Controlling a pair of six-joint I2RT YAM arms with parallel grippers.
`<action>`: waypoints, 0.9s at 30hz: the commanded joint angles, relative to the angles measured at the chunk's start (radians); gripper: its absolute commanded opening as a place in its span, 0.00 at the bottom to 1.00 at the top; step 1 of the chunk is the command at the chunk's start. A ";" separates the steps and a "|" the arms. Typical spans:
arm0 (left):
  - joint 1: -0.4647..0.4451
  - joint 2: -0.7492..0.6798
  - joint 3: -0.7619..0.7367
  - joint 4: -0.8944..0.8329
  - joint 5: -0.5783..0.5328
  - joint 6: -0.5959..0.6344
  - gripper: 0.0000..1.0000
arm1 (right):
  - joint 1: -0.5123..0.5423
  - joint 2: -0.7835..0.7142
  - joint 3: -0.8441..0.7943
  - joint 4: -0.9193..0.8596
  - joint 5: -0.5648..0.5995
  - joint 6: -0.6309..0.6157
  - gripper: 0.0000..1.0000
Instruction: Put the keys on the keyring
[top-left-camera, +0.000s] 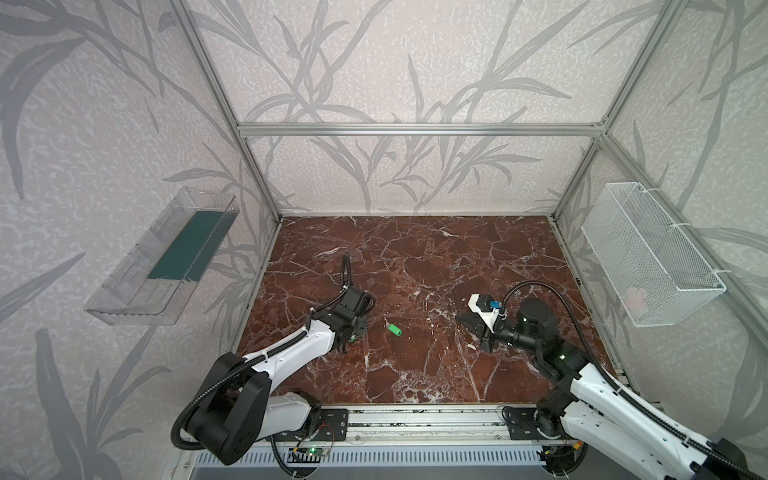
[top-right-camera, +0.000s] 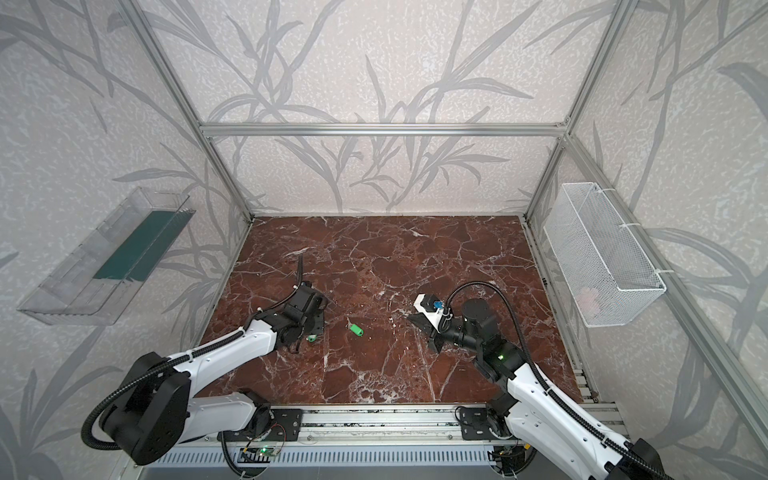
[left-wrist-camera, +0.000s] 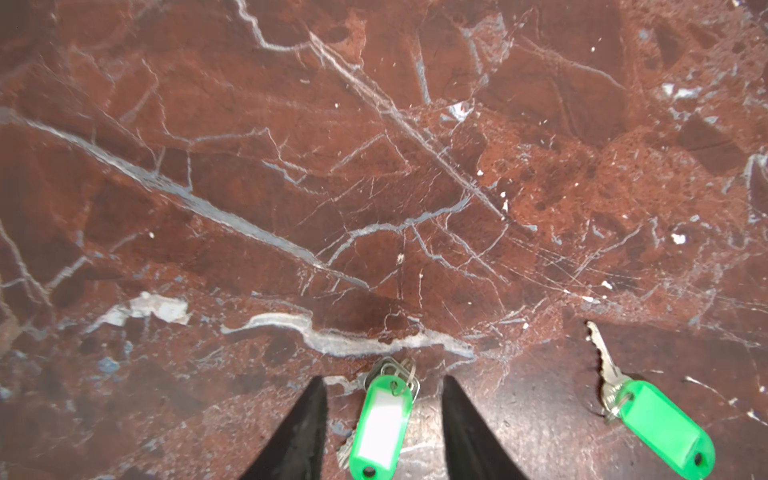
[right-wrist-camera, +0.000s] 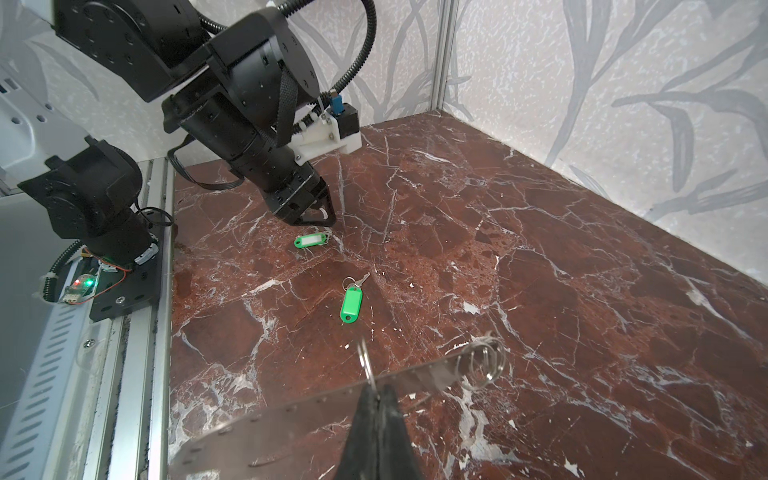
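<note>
Left claw (left-wrist-camera: 384, 415) stands low over the red-brown marble counter (left-wrist-camera: 374, 166), its two black fingers (left-wrist-camera: 299, 432) spread apart on either side of a bright-green plastic key tag with a white label window (left-wrist-camera: 381, 428) and touching nothing; this tag lies flat on the counter with a bunch of thin metal loops at one end. A second bright-green plastic key tag (left-wrist-camera: 665, 428), label side down, lies on the counter a little way off, toward the middle of the counter in both top views (top-left-camera: 394, 329), and carries a small silver key (left-wrist-camera: 604, 365) on its ring. Right claw (right-wrist-camera: 377, 399) has its black fingers pressed together, pinching a thin silver split keyring (right-wrist-camera: 368, 365) that stands up from the tips. Just behind it in the right wrist view a shiny curved metal band with a row of small holes (right-wrist-camera: 291, 428) reflects the counter and a ring. Both green tags lie apart from the held keyring.
</note>
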 joint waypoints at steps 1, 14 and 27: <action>0.008 0.020 -0.012 0.032 0.033 -0.056 0.51 | 0.005 -0.005 -0.008 0.048 -0.012 0.014 0.00; 0.018 0.085 -0.030 0.042 0.093 -0.075 0.58 | 0.023 0.015 -0.002 0.063 0.001 0.027 0.00; 0.011 0.103 -0.021 0.063 0.269 -0.135 0.57 | 0.031 0.024 -0.001 0.064 0.012 0.024 0.00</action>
